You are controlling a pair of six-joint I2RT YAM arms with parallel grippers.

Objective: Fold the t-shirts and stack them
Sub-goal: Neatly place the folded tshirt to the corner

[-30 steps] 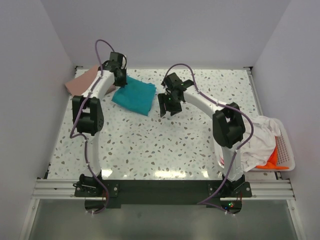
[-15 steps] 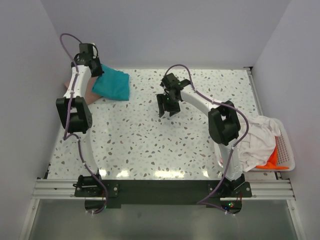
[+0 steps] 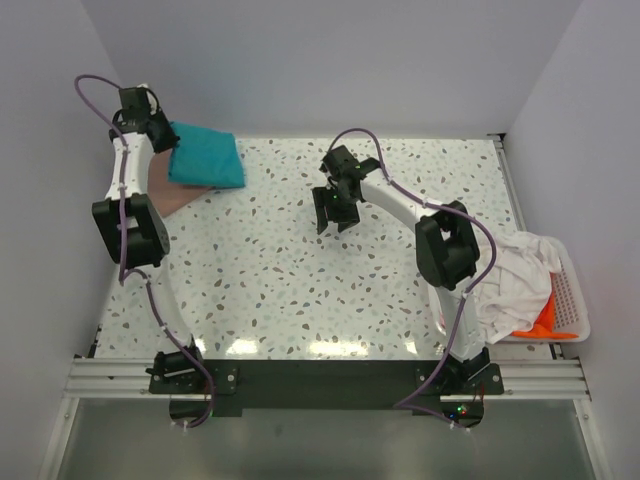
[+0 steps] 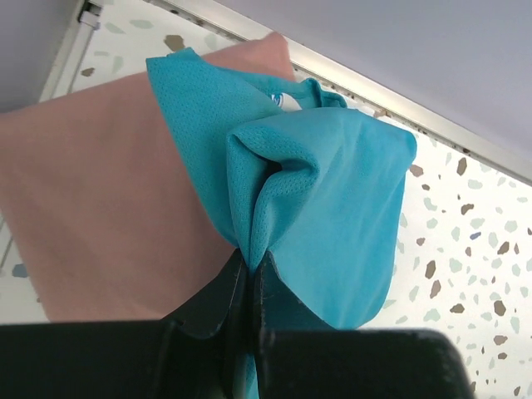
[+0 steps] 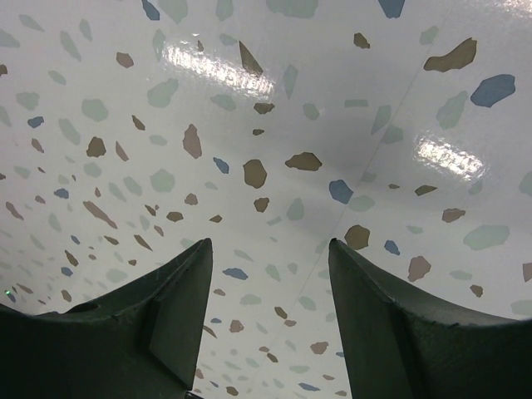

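My left tool point(image 4: 249, 273) pinches a bunched fold of the teal t-shirt point(image 4: 341, 191), which drapes ahead of it over the pink t-shirt point(image 4: 100, 191). It looks light and limp, so I'd grab doubled edges. And my right tool point(image 5: 270, 249) is spread, empty.

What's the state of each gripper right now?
Left gripper: closed, pinching a fold of the teal t-shirt.
Right gripper: open, holding nothing, above the table.
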